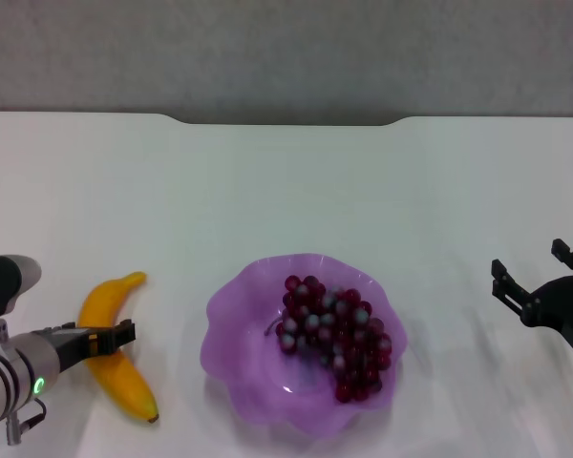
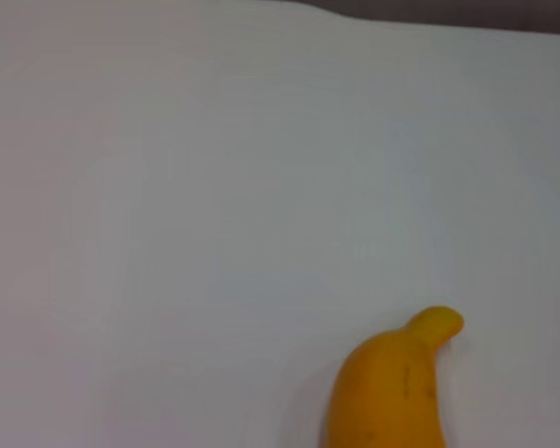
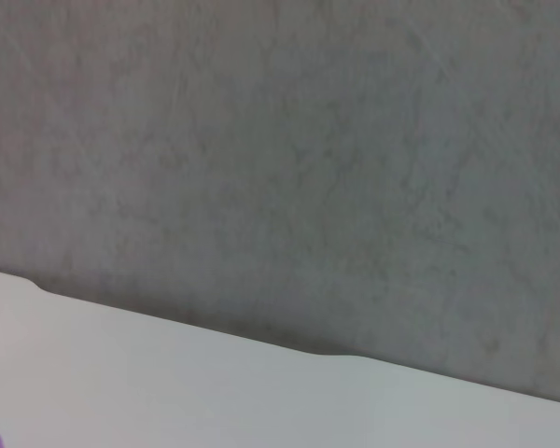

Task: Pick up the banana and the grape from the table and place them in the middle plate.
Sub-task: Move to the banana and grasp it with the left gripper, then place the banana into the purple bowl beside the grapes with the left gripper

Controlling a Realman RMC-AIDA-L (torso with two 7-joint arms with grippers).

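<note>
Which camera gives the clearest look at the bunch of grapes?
The head view: the dark red-purple bunch of grapes shows whole, lying in the translucent purple scalloped plate. The left wrist view shows only table and banana; the right wrist view shows none of the grapes.

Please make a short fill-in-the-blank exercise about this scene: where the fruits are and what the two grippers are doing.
1. The grape lies inside the purple ____.
2. The banana lies on the white ____, not in the middle plate.
3. The left gripper is at the middle of the ____.
4. The right gripper, fingers apart, holds ____.

Missing words: plate; table; banana; nothing
</note>
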